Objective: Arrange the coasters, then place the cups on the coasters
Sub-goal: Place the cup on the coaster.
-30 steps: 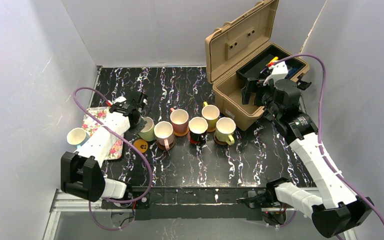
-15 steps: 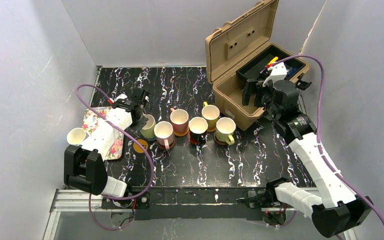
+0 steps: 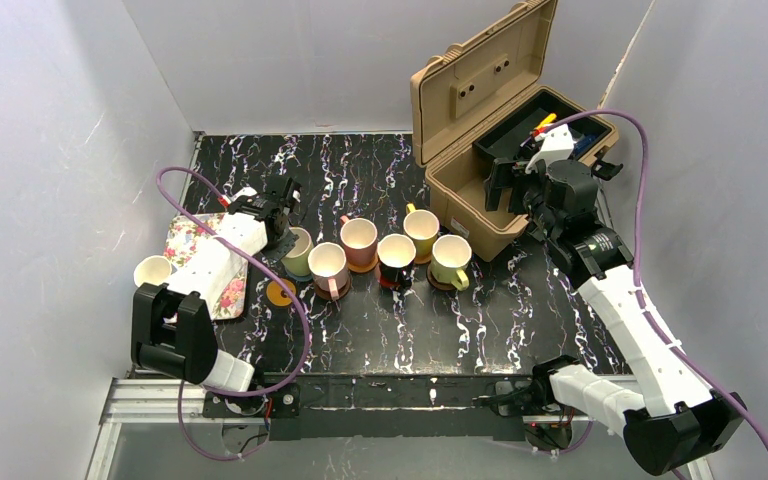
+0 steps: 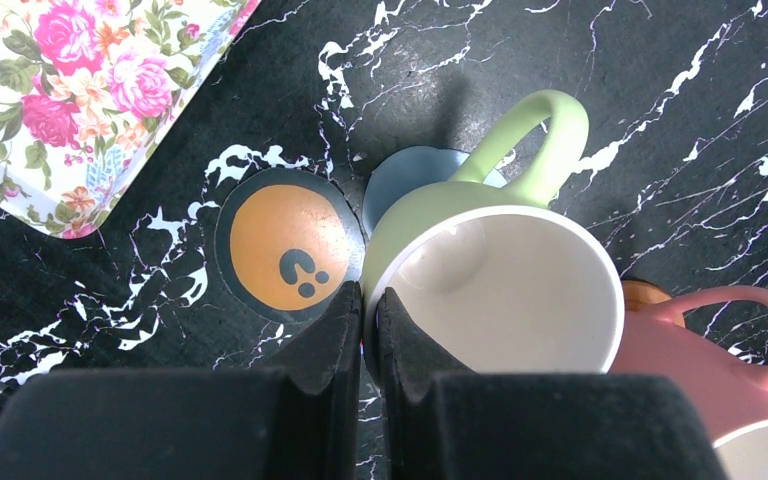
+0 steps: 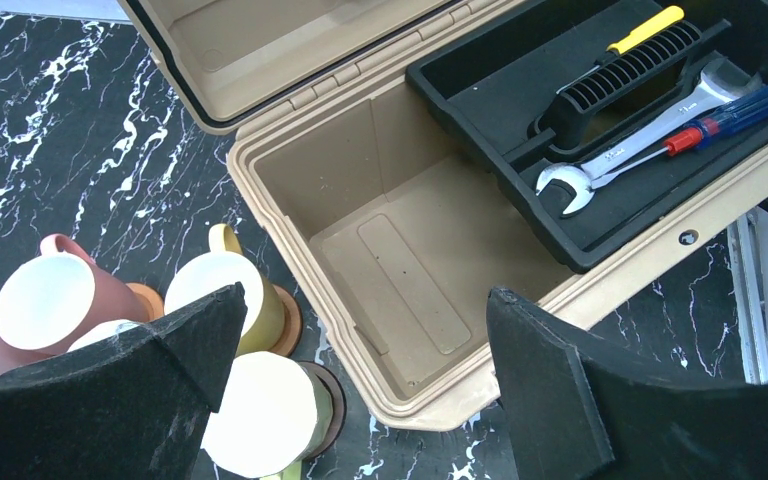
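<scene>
My left gripper [image 4: 368, 300] is shut on the near rim of the green cup [image 4: 490, 280], one finger inside and one outside. That cup sits over a grey-blue coaster [image 4: 400, 180]; I cannot tell whether it rests on it. An orange coaster with a dark mark [image 4: 290, 245] lies bare just left of it. In the top view the green cup [image 3: 297, 253] heads a row of cups on coasters: pink [image 3: 328, 263], salmon [image 3: 359, 238], black [image 3: 396, 252], yellow [image 3: 421, 229], lime [image 3: 451, 257]. A pale cup [image 3: 152, 271] stands left of the tray. My right gripper [image 5: 365, 300] hangs open and holds nothing.
The floral tray [image 3: 182, 235] lies under my left arm at the table's left side. An open tan toolbox [image 3: 460, 190] stands at the back right, with a black insert of tools [image 5: 640, 110]; my right gripper hovers over its front rim [image 5: 290, 200].
My left arm has moved only a little. The green cup has shifted slightly toward the back. The right arm has not moved.
</scene>
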### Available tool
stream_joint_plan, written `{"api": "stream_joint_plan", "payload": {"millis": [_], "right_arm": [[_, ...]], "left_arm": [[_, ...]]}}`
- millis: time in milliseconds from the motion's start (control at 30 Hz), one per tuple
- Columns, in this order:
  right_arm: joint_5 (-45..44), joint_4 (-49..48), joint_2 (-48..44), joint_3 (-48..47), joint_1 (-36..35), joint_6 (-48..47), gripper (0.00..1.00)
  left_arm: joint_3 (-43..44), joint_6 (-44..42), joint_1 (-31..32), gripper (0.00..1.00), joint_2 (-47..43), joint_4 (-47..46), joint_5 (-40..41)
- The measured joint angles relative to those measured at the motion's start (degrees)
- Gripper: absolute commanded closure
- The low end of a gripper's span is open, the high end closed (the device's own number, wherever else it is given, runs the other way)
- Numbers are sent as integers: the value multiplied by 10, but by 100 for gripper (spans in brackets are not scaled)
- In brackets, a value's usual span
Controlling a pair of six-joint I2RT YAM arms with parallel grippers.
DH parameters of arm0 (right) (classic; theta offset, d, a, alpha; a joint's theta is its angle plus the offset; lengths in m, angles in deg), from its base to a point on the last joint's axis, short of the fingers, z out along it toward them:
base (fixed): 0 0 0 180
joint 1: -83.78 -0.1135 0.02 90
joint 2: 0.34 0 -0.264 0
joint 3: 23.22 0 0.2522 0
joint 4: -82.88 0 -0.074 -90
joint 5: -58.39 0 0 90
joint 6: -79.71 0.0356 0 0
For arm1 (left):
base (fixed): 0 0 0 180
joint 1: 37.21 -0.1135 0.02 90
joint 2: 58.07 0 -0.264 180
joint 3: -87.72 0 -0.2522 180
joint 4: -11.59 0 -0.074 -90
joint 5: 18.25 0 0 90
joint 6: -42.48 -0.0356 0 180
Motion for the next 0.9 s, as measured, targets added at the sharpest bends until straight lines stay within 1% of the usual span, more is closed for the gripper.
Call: {"api": "stream_joint_plan", "payload": {"millis": [900], "right_arm": [[0, 0, 0, 1, 0, 0, 1]], "left_arm": [[0, 0, 0, 100, 20, -17, 11]]}}
